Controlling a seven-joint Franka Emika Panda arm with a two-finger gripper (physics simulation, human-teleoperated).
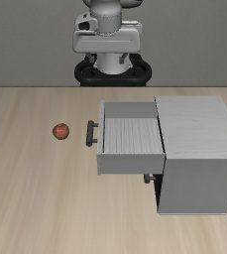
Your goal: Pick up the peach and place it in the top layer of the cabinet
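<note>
A small reddish peach (59, 130) lies on the wooden table, out toward the exterior view's left. The grey cabinet (196, 149) stands on the exterior view's right. Its top drawer (131, 139) is pulled out toward the peach, its inside is bare, and its dark handle (90, 133) faces the fruit. My gripper (106, 48) hangs high at the far side of the table over the robot's base, well away from both peach and drawer. Nothing is visibly in it.
A second small handle (148, 179) shows on the cabinet's lower front, under the open drawer. The robot's black base (113, 71) sits at the table's far edge. Bare tabletop (36, 198) surrounds the peach.
</note>
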